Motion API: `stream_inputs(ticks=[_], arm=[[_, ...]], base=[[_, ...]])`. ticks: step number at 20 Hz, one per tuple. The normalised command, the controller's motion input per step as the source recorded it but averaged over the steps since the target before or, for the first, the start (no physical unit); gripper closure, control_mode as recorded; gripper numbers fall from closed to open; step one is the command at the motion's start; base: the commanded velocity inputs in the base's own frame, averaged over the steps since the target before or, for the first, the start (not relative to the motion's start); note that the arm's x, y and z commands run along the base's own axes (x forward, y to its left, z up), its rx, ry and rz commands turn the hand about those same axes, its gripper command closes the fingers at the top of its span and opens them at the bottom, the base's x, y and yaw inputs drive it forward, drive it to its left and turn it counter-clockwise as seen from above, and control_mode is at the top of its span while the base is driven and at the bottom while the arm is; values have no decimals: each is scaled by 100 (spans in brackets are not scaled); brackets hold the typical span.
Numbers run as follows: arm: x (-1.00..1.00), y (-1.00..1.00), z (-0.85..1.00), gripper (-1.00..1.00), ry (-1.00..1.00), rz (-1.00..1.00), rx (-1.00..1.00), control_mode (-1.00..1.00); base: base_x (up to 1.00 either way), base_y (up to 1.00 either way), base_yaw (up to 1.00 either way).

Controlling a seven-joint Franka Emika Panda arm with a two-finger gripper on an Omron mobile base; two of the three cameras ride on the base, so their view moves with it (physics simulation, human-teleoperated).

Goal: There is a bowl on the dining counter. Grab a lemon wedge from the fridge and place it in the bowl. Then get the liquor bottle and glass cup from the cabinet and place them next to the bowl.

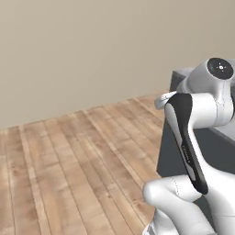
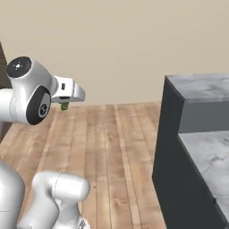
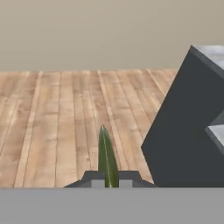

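Wall [image 1: 92, 46]: plain beige, matte, spanning the whole back
Floor [image 2: 107, 147]: warm wooden planks, long boards with visible grain
Dining counter [image 2: 201, 89]: grey-white marble slab over a flat dark grey panel front, sharp boxy corner, at 3 o'clock in the right base view
Gripper [image 3: 108, 180]: clenched tight, grasping the wedge between its dark tips
Lemon wedge [image 3: 106, 153]: thin green sliver, pointed, glossy rind, rising at 6 o'clock in the hand view, held above the floor, short of the counter
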Motion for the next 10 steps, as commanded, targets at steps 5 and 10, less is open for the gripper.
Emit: stream_inputs(ticks=[5, 10], arm=[[0, 0, 0, 100, 0, 0, 0, 100], [0, 0, 0, 100, 0, 0, 0, 100]], base=[[64, 79, -45], [71, 80, -42]])
